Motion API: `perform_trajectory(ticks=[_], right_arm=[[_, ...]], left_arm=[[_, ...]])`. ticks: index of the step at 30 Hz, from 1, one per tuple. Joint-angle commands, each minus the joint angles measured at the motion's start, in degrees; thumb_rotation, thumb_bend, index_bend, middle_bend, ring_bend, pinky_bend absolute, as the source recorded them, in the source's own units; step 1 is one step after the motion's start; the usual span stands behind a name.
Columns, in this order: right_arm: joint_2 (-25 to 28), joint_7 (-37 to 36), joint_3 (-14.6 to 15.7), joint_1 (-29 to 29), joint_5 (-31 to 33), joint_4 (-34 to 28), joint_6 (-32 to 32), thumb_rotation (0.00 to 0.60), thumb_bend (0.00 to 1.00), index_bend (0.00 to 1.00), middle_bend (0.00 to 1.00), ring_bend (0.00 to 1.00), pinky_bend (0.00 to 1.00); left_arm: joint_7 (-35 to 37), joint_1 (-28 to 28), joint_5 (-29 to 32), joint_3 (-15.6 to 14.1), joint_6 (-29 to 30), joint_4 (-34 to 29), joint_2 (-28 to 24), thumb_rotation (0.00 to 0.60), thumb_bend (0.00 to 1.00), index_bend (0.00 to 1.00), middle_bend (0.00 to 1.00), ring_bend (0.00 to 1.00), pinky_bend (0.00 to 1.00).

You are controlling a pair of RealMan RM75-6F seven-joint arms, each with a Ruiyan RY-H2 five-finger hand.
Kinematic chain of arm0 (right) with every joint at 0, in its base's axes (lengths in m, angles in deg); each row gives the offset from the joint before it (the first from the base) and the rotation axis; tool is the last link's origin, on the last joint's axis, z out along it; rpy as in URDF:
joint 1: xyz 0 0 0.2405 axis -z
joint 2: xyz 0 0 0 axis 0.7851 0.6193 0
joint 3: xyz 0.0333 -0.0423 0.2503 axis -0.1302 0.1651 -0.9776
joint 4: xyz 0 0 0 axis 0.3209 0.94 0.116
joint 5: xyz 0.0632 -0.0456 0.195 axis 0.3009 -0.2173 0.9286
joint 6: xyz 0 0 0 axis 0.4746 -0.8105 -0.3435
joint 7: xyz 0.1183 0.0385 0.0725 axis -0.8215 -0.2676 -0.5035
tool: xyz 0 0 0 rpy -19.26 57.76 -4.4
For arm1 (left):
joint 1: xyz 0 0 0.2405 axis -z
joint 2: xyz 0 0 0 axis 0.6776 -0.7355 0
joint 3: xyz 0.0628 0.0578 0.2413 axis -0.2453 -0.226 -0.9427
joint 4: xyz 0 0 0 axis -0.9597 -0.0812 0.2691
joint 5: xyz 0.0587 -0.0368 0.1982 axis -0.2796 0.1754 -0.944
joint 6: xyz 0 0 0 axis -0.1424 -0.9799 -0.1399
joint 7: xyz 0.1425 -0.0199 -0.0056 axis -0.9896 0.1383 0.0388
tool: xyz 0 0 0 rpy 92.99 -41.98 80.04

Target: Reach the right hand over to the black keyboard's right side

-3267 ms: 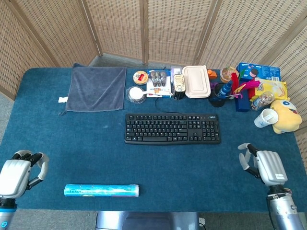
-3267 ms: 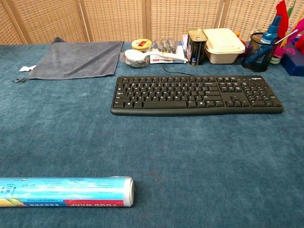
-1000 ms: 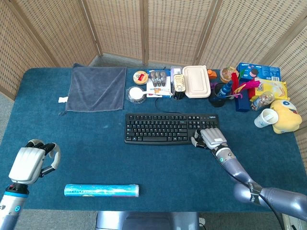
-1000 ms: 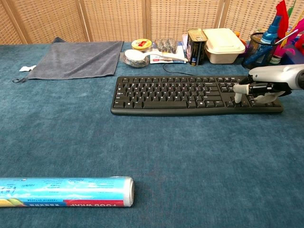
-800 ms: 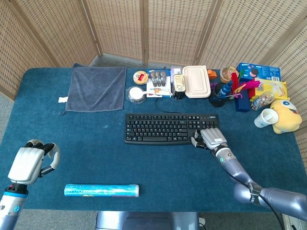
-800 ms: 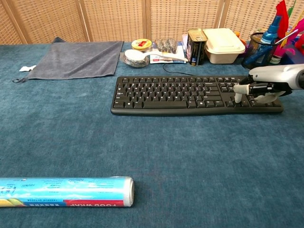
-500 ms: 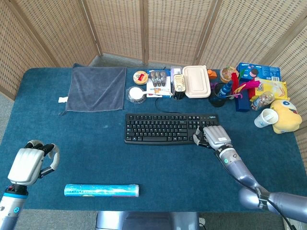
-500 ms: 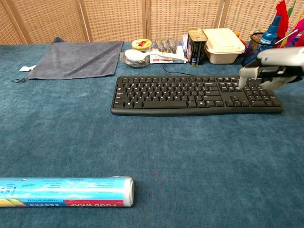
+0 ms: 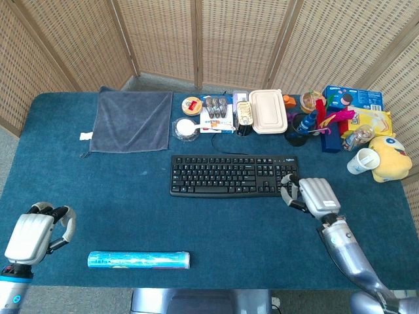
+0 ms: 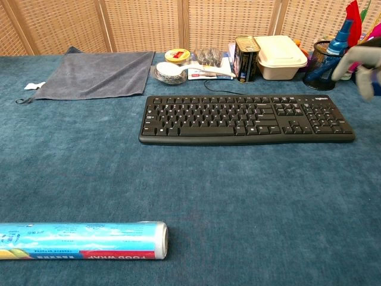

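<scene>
Lying flat on the blue table (image 9: pixel 118 209), the black keyboard (image 9: pixel 236 175) sits just left of the right hand (image 9: pixel 311 196), its long axis running left to right. The right hand is positioned at the keyboard's right end, near the lower right corner; in the head view its fingers (image 9: pixel 289 190) curl downward beside the keyboard edge and hold nothing. They do not touch the keyboard. In the chest view the right hand (image 10: pixel 363 65) appears blurred at the frame's right edge, raised above the table surface and clear of the keys.

Beyond the right hand, at the far side of the table, stand a black mesh cup (image 9: pixel 300 124) with coloured items, a white lidded box (image 9: pixel 268 111), a tin (image 10: pixel 244 57) and a blue snack box (image 9: pixel 352 98). A white cup (image 9: pixel 362 161) and a yellow plush toy (image 9: pixel 391 159) lie to the hand's far right. A grey towel (image 9: pixel 133 120) is spread well to its left, past the keyboard.

The left hand (image 9: pixel 33 234) is located at the table's near left corner, well apart from the right hand, its fingers curled in on nothing. A roll of film (image 9: pixel 139 260) lies just beside it, towards the centre.
</scene>
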Motion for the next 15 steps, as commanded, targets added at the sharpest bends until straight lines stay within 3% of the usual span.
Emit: perform_trajectory(ticks=[1,9,15], right_arm=[[0.33,-3.54,3.38,7.8,-10.02,-1.58,-10.61,0.0,0.52,0.32,0.56,0.66,0.65],[-0.3,-2.93,6.2,14.21,-16.1,-0.02,-16.48,0.0,0.52,0.33,0.56,0.64,0.63],[-0.58,-3.11,5.7,15.95,-16.24,0.64,-16.35,0.0,0.52,0.33,0.56,0.64,0.62]], left_arm=[[1.33,-1.57,-0.61,-1.31,1.26,0.95,0.33,0.0,0.46,0.46,0.58,0.53,0.3],[2.3,-2.94,-1.39,-1.75,2.53,2.43,1.49,0.0,0.46,0.46,0.58,0.53,0.3],[2.23,-2.95,-1.19,-1.55,2.02,2.92,1.9,0.0,0.46,0.46,0.58,0.53,0.3]])
